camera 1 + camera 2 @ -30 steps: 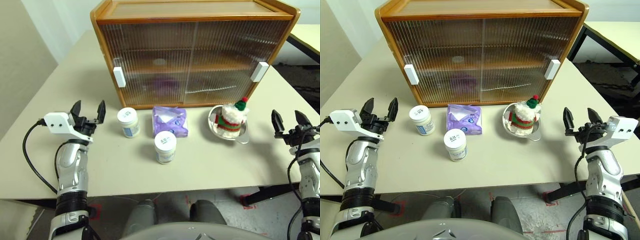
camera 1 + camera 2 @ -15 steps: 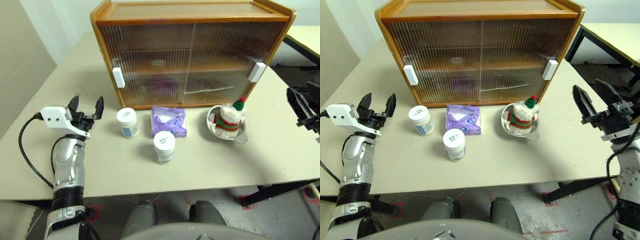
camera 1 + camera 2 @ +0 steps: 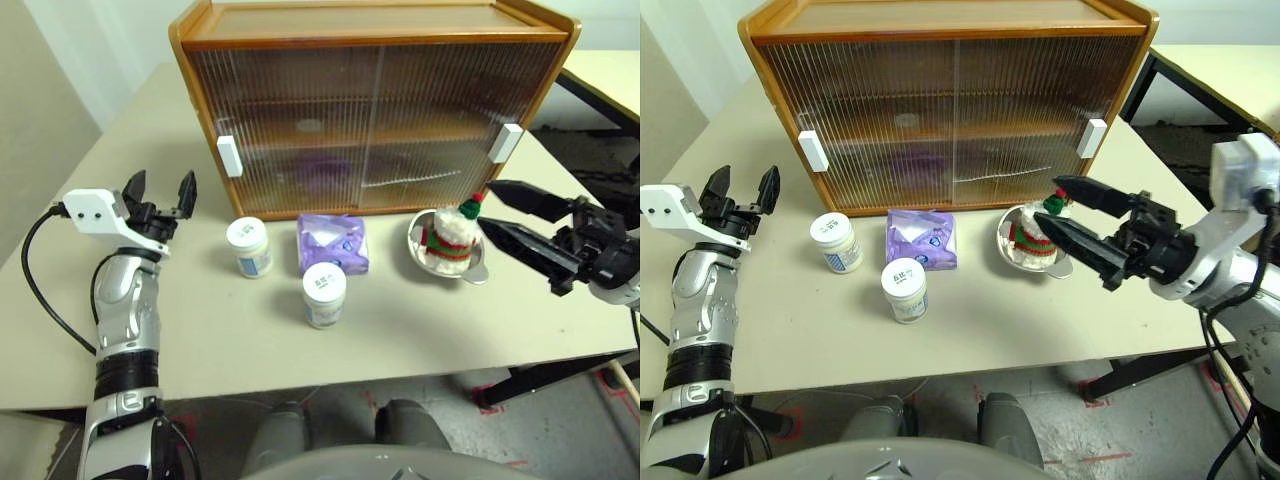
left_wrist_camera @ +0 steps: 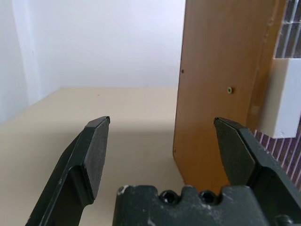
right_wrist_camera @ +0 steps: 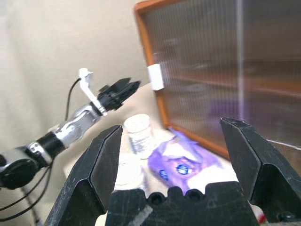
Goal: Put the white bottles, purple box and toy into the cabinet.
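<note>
Nothing stowed yet: both squat white plastic bottles (image 3: 249, 247) (image 3: 324, 295), soft purple box (image 3: 333, 244) and fluffy white scarfed toy (image 3: 450, 238) sit outside the closed orange-brown wooden cabinet (image 3: 370, 100); my left gripper (image 3: 160, 189) and right gripper (image 3: 492, 206) gape empty

Glossy wooden cabinet (image 3: 370, 110) with ribbed translucent doors; smooth plastic white bottles (image 3: 249, 247); soft crinkled purple box (image 3: 333, 245); fluffy toy (image 3: 450, 238) in shiny metal bowl (image 3: 478, 270).

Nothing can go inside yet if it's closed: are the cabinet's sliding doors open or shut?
Shut. Both ribbed doors of the cabinet cover the whole front, with the white handles at the outer edges.
</note>
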{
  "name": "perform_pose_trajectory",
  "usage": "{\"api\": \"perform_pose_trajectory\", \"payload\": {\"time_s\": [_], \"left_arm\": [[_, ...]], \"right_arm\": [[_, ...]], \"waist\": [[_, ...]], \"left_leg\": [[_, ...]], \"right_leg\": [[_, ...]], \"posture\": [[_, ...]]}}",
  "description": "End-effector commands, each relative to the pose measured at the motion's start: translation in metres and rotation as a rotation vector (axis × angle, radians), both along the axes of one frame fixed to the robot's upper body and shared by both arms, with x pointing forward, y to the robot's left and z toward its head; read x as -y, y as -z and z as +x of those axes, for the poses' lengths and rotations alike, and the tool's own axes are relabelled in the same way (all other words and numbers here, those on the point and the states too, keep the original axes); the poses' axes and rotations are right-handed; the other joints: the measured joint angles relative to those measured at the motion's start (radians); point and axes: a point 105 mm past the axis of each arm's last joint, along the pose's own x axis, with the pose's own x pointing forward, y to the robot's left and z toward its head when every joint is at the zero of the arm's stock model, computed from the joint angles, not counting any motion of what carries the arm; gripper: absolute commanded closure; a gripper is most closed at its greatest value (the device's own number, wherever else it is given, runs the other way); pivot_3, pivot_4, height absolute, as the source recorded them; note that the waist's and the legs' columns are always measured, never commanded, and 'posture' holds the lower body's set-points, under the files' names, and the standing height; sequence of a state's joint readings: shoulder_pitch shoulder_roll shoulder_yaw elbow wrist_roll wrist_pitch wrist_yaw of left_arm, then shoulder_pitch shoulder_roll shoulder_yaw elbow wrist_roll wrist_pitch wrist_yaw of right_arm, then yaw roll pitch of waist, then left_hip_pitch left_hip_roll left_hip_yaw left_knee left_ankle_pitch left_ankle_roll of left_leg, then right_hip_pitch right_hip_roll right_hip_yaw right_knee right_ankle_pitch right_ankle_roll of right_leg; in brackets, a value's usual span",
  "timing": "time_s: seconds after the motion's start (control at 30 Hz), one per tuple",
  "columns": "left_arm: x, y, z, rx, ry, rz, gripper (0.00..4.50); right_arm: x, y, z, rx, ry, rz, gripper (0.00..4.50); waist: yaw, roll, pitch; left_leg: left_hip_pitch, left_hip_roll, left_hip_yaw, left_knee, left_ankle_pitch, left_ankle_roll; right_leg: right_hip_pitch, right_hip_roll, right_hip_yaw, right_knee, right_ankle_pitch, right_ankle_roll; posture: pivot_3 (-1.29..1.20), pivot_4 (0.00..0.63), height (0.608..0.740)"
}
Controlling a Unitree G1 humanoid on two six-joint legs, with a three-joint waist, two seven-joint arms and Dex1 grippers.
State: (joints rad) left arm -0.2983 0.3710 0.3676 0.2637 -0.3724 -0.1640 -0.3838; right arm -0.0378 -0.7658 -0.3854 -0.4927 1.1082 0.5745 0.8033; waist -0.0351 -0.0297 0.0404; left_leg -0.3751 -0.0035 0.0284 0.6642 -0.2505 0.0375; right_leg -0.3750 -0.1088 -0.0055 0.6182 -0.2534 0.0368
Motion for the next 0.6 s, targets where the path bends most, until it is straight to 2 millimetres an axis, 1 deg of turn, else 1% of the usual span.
{"api": "perform_pose_trajectory", "payload": {"time_s": [0.03,0.1,0.17,0.2,0.23,0.33,0.43,0.6], "left_arm": [[0.009,-0.005,-0.001,-0.006,0.025,-0.032,0.18],[0.014,-0.009,-0.003,-0.006,0.035,-0.041,0.58],[0.02,-0.014,-0.005,-0.009,0.047,-0.051,1.25],[0.023,-0.017,-0.005,-0.012,0.051,-0.056,1.73],[0.024,-0.018,-0.006,-0.016,0.053,-0.06,2.05],[0.031,-0.022,-0.009,-0.024,0.069,-0.063,3.32],[0.034,-0.023,-0.007,-0.045,0.074,-0.066,4.48],[0.039,-0.02,0.002,-0.1,0.095,-0.054,4.48]], "right_arm": [[-0.009,-0.001,0.002,0.012,-0.034,0.003,0.0],[-0.01,0.001,0.005,0.016,-0.037,0.004,0.0],[-0.011,0.002,0.007,0.016,-0.04,0.007,0.0],[-0.011,0.003,0.008,0.016,-0.041,0.008,0.0],[-0.011,0.003,0.009,0.017,-0.042,0.008,0.0],[-0.012,0.004,0.011,0.022,-0.046,0.01,0.0],[-0.014,0.004,0.012,0.026,-0.05,0.013,0.0],[-0.015,0.004,0.012,0.033,-0.047,0.02,0.0]], "waist": [[0.0,-0.001,0.0],[0.002,-0.001,0.0],[0.003,-0.001,0.0],[0.003,-0.001,0.0],[0.004,-0.001,0.0],[0.01,-0.001,0.0],[0.017,-0.001,0.0],[0.028,-0.002,0.001]], "left_leg": [[0.0,0.0,0.0,0.0,0.0,0.0],[0.0,0.0,0.0,0.0,0.0,0.0],[0.0,0.0,0.0,0.0,0.0,0.0],[0.0,0.0,0.0,-0.001,0.0,0.0],[0.0,0.0,0.0,-0.001,0.0,0.0],[0.0,0.0,0.0,-0.001,0.0,0.0],[0.0,0.0,0.0,-0.001,0.0,0.0],[0.0,0.0,0.001,-0.001,0.0,0.0]], "right_leg": [[0.0,0.0,0.0,0.0,0.0,0.0],[0.0,-0.001,0.0,-0.001,0.0,-0.001],[0.0,-0.001,0.0,-0.001,0.002,-0.002],[0.0,-0.001,0.0,-0.001,0.002,-0.003],[0.0,-0.001,0.0,-0.001,0.002,-0.003],[0.0,0.001,0.0,-0.001,0.002,-0.003],[0.0,0.001,0.001,-0.001,0.002,-0.003],[-0.001,0.002,0.001,-0.001,0.002,-0.003]], "posture": [[-0.07,0.0,0.74],[-0.07,0.0,0.74],[-0.05,0.0,0.74],[-0.04,0.0,0.74],[-0.04,0.0,0.74],[-0.03,0.0,0.74],[-0.03,0.0,0.74],[-0.04,0.0,0.74]]}}
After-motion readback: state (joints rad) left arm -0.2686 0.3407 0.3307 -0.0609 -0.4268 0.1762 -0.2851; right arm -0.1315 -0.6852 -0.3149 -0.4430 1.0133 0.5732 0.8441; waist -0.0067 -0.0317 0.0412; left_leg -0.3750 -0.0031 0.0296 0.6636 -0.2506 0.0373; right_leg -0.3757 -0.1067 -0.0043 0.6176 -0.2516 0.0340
